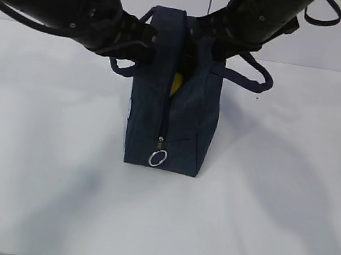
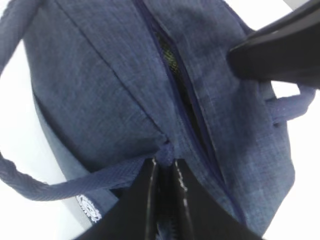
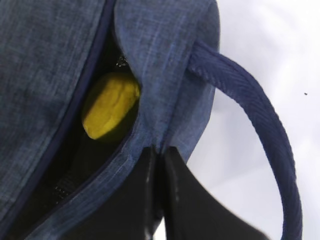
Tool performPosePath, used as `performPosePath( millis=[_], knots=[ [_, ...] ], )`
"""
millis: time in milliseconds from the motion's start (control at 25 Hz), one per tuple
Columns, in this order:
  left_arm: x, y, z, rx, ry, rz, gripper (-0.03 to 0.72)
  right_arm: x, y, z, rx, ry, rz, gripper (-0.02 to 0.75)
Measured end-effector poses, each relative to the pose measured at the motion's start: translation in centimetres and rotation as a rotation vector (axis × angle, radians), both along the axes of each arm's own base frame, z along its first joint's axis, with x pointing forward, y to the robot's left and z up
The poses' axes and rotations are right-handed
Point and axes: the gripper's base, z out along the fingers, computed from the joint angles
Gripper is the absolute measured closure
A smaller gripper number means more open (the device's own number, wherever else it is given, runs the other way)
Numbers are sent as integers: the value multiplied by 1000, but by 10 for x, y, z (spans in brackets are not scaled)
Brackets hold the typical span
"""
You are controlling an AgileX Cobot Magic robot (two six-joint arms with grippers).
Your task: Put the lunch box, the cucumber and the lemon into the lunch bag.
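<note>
Surface: white table (image 1: 288, 208) under a pale panelled wall; the bag stands upright near the middle of it.
Left gripper (image 2: 165, 200): jaws pressed together on a fold of navy fabric at the top of the bag's left side, just where the left handle (image 2: 45, 187) is sewn on. In the exterior view it (image 1: 148, 36) meets the bag's upper left edge.
Right gripper (image 3: 157, 197): jaws clamped on the cloth edge of the opening on the right side, next to the root of the right handle (image 3: 260, 120). From outside it (image 1: 208, 34) sits at the bag's top right.
Lunch bag (image 1: 189, 114): dark navy, boxy, pinched on both sides at the top; its zipper (image 1: 164, 110) runs down the near end face and is parted in the upper stretch.
Ring pull (image 1: 158, 158): metal, hanging low on the near face, close to the base.
Lemon (image 3: 110, 107): yellow, inside the bag, seen through the gap just beside the right gripper's grip; a yellow sliver (image 1: 176, 81) also shows through the slit from outside.
Lunch box, cucumber: not visible; the interior beyond the lemon is dark.
</note>
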Motion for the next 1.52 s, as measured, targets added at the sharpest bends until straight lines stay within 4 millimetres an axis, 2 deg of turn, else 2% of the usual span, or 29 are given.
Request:
performPosePath(
  millis=[1040,1160,1320,1400,1520],
  knots=[
    [4,0,-3,3,-15,24,683,7,6,-6,-15,-56,88,713],
    [4,0,-3,3,-15,24,683,7,6,-6,-19,-58,100,629],
    [4,0,-3,3,-16,25,683,3,5,2,-20,-74,118,431],
    [4,0,-3,3,-16,25,683,-1,3,13,-13,-96,119,386],
    [4,0,-3,3,-16,25,683,-9,-1,29,-1,-125,119,367]
  ],
)
